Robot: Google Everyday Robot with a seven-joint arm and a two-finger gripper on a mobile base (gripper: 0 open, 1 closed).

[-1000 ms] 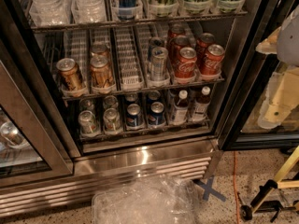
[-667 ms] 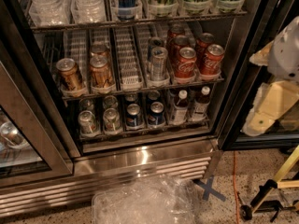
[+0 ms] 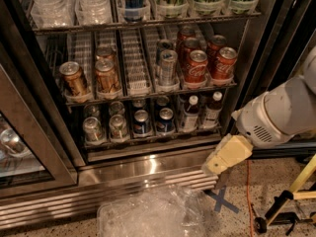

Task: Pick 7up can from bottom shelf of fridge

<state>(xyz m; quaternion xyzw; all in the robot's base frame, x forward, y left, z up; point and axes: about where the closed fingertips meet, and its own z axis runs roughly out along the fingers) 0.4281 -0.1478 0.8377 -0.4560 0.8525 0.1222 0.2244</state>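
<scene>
The fridge (image 3: 123, 179) stands open in front of me. Its bottom shelf (image 3: 148, 141) holds two 7up cans (image 3: 93, 129) in the left lanes, with more cans behind them. Blue Pepsi cans (image 3: 141, 122) stand in the middle lanes and two small bottles (image 3: 190, 113) at the right. My gripper (image 3: 217, 166), on a white arm with a yellowish end piece, hangs outside the fridge at the lower right, in front of the base grille. It is well right of and below the 7up cans and holds nothing that I can see.
The shelf above holds gold cans (image 3: 73, 78), a silver can (image 3: 168, 65) and red Coca-Cola cans (image 3: 196, 65). The glass door (image 3: 19, 152) stands at the right. A clear plastic bag (image 3: 153, 214), a blue tape cross (image 3: 222, 201) and a yellow-and-black stand (image 3: 286, 196) are on the floor.
My arm has swung down and to the left, from the right edge of the view to the fridge's lower right corner. The cans have not moved.
</scene>
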